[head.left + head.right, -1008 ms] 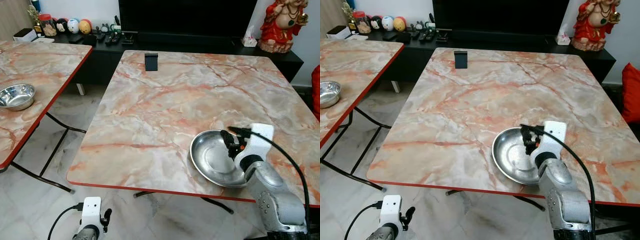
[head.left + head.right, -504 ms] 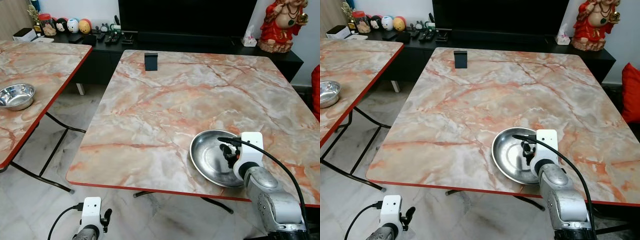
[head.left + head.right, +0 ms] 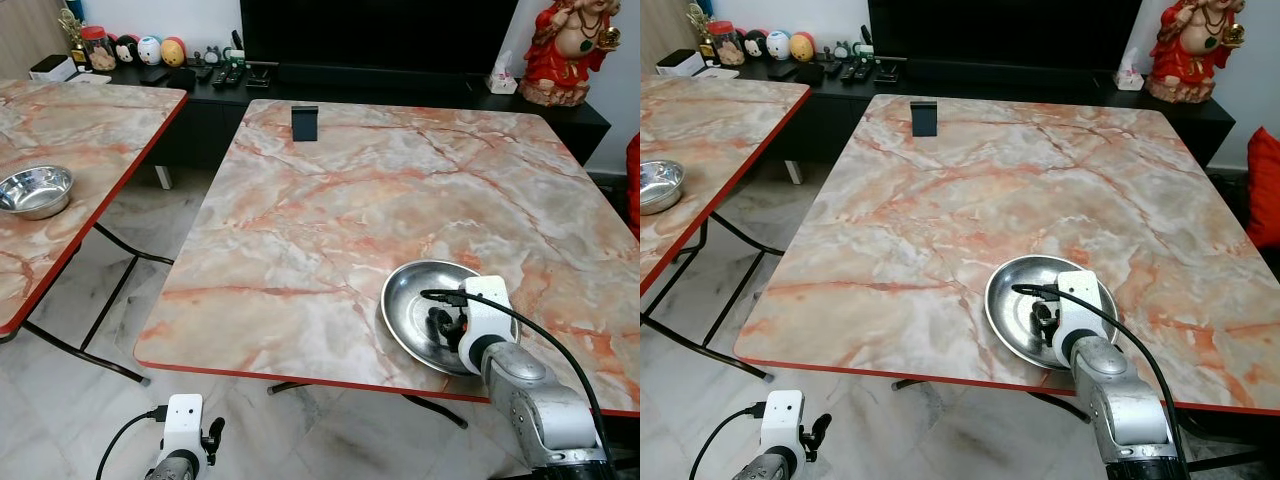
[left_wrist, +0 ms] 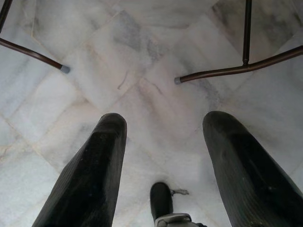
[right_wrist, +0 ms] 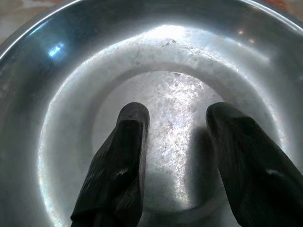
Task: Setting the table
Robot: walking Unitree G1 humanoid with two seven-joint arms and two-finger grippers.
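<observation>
A shiny steel bowl [image 3: 402,288] rests upright on the marble table [image 3: 330,210], close to its front edge on the right. My right gripper [image 3: 441,323] reaches down into the bowl. In the right wrist view its two black fingers [image 5: 124,142] stand open just above the bowl's flat bottom [image 5: 170,94], with nothing between them. My left gripper [image 4: 165,125] hangs low at my left side above the white tiled floor [image 4: 142,61], open and holding nothing; its white wrist module [image 3: 182,422] sits below the table's front edge.
A second steel bowl [image 3: 36,190] sits on a matching table [image 3: 90,130] to the left. A small black stand [image 3: 305,122] is at the far edge of my table. Behind are a dark TV cabinet [image 3: 380,85] and a red statue [image 3: 575,45]. Table legs [image 4: 246,42] cross the floor.
My right gripper has come down from above the bowl's right rim into the bowl and drawn closer to me. The bowl has stayed in place. The left arm has not moved.
</observation>
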